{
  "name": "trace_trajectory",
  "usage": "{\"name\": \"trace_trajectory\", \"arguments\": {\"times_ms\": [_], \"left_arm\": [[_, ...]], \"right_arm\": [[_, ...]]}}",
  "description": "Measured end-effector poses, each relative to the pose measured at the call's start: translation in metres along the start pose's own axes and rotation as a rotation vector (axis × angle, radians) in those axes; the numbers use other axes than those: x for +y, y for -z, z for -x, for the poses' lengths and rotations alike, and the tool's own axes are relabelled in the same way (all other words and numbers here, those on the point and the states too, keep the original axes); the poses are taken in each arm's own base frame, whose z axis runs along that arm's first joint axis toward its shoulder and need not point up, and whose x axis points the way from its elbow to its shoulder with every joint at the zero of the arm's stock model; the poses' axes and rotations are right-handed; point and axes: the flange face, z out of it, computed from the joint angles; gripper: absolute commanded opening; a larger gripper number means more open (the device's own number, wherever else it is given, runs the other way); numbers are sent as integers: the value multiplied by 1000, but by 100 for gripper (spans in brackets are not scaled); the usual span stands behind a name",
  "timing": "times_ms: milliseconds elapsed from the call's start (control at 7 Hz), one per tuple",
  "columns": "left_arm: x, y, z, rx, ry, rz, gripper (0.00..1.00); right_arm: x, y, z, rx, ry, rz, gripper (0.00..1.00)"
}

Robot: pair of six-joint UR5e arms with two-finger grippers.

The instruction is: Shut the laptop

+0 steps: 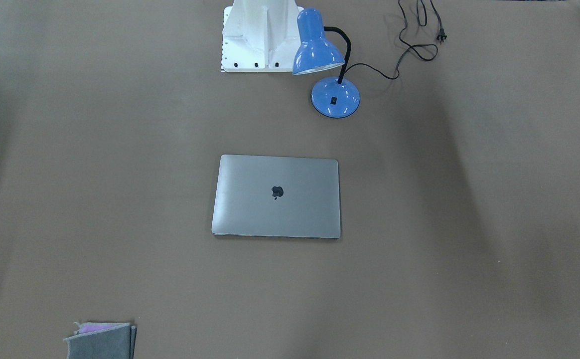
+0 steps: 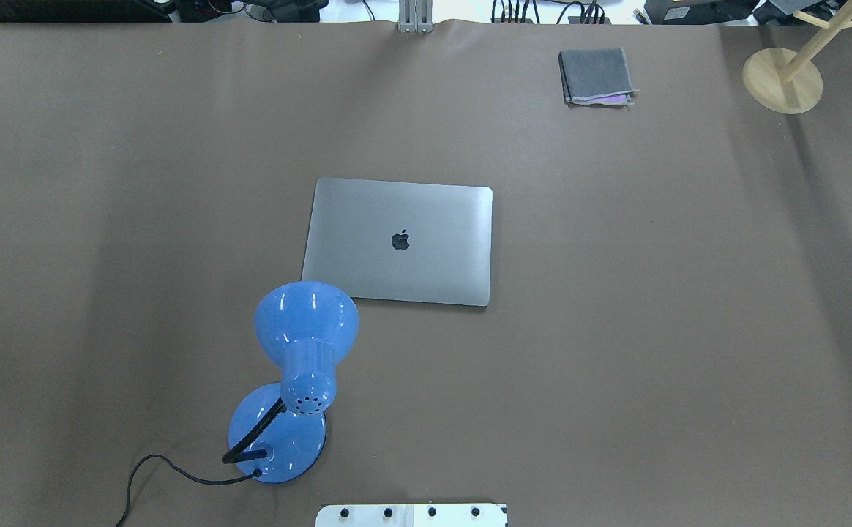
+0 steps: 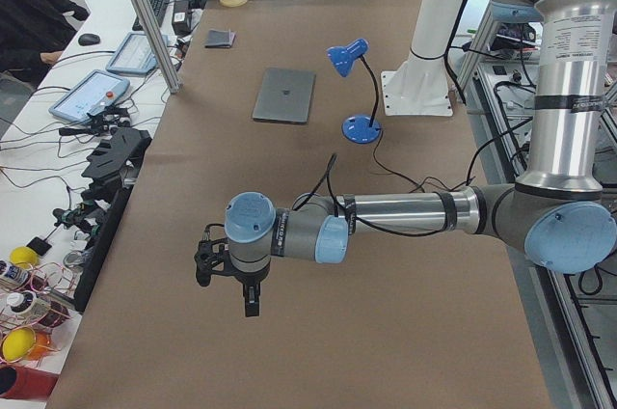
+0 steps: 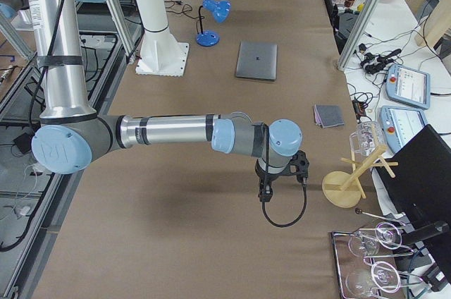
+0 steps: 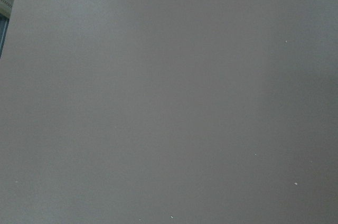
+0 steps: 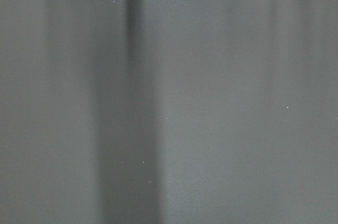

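1. Finds the laptop [image 2: 399,241] flat in the middle of the table [image 2: 689,329], lid down, logo up, just beyond the blue lamp [image 2: 305,322]
2. Sets its long axis across the robot's front, pointing toward either table end
3. Places the left gripper [image 3: 250,307] and right gripper [image 4: 266,194] over opposite ends, both well apart from it, neither clearly nearer
4. Cannot tell whether either pair of fingers stands apart or together
5. Judges the closing done, with no push needed

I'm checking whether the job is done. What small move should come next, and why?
Probably none: the laptop already lies shut, flat on the table, and the left gripper and right gripper hang far from it.
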Motion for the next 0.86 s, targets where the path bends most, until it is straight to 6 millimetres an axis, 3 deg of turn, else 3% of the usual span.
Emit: {"name": "trace_trajectory", "arguments": {"times_ms": [571, 857], "left_arm": [[-3, 20, -38, 7, -21, 10, 98], [-2, 20, -43, 8, -27, 15, 98]], "right_arm": [[2, 0, 1, -5, -3, -1, 100], [0, 2, 3, -6, -7, -4, 100]]}}
